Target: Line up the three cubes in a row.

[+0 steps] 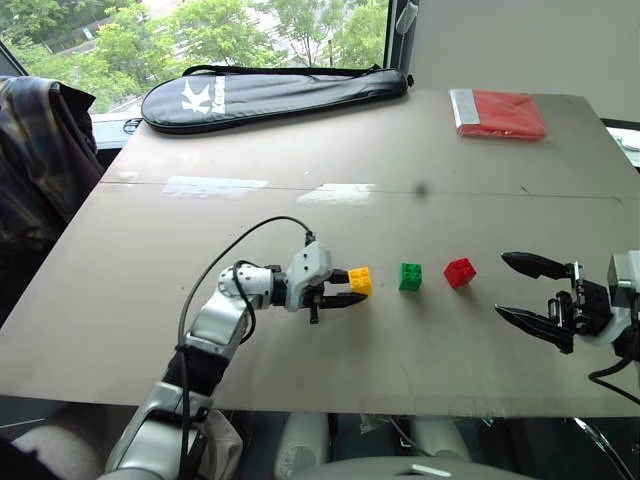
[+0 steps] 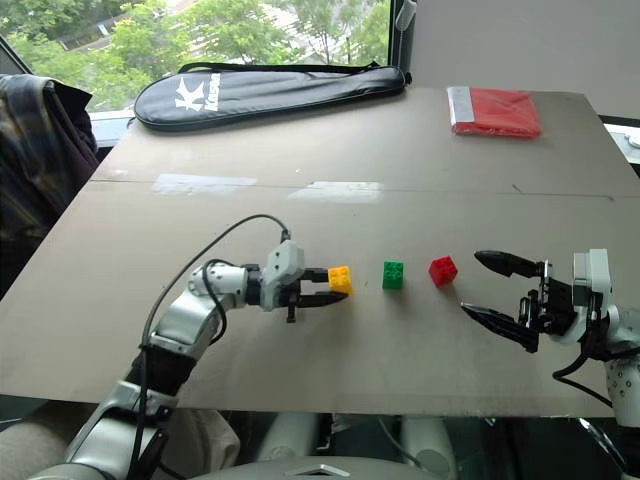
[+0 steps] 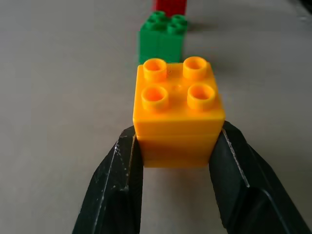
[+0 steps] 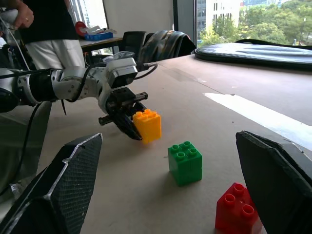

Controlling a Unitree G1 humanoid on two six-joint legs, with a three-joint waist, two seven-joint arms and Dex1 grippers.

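Plastic studded bricks, three counted: one yellow plastic toy brick (image 1: 360, 281), one green plastic toy brick (image 1: 410, 276), one red plastic toy brick (image 1: 459, 272), set apart in a row on your brown board table (image 1: 300, 150). Your left gripper (image 3: 176, 161) is clamped on the yellow brick's sides. Your right gripper (image 1: 525, 290) hangs spread and empty beside the red brick. One red flat packet (image 1: 498, 113) and one black racket bag (image 1: 270, 95) lie at the far edge.

red cube (image 3: 170, 6) cut off at frame edge, person (image 4: 46, 29) cropped above torso
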